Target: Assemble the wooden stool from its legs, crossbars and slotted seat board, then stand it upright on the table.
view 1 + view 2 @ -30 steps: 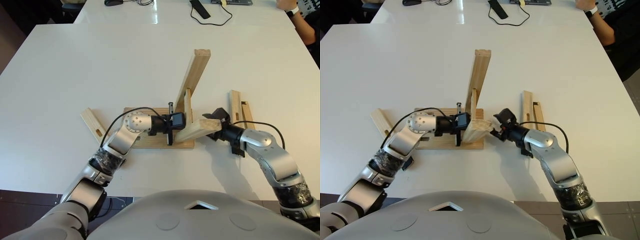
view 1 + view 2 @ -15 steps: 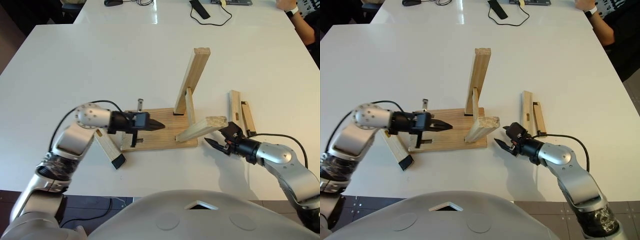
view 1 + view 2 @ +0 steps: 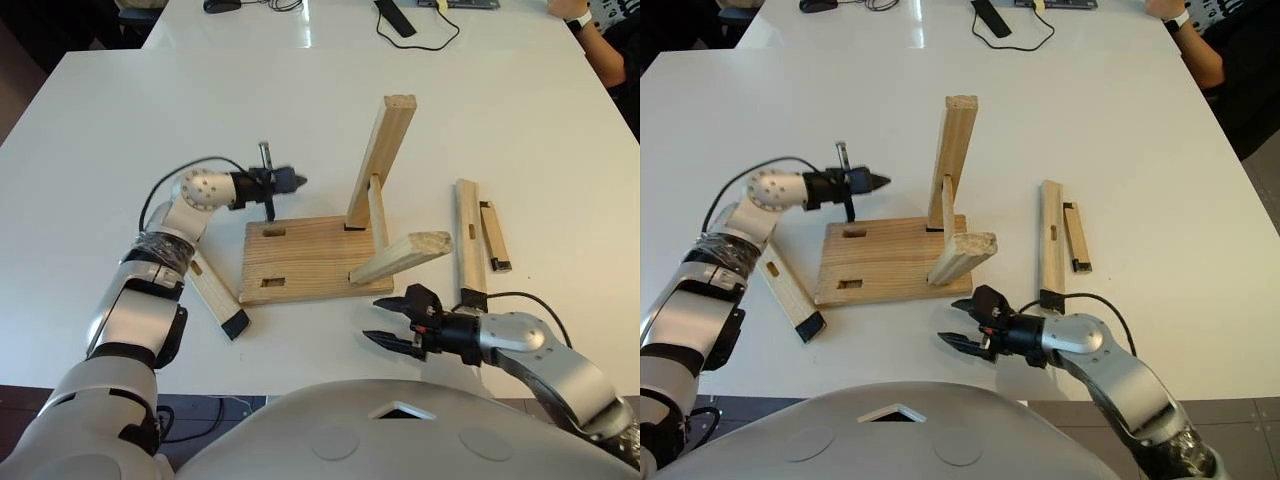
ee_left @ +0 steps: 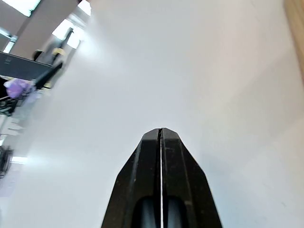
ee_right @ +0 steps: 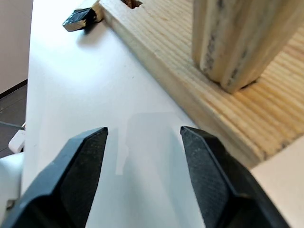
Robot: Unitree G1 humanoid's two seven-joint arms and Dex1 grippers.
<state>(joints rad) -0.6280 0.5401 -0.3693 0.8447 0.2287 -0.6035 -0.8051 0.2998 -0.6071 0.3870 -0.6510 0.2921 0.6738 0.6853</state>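
Well, your right pincer (image 3: 373, 318) gapes, left pincer (image 3: 298, 180) closed empty; take the pale, probably stiff wooden leg (image 3: 467, 240) mid-length.

No readable text, labels, numbers or signs on anything.

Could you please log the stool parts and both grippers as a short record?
seat board: lying flat, left slots empty
fitted legs: tall leg stands, near leg leans right, both in right slots
loose: left leg; right leg beside short crossbar
left gripper: shut, empty, beyond board's far edge
right gripper: open, empty, before board's near edge
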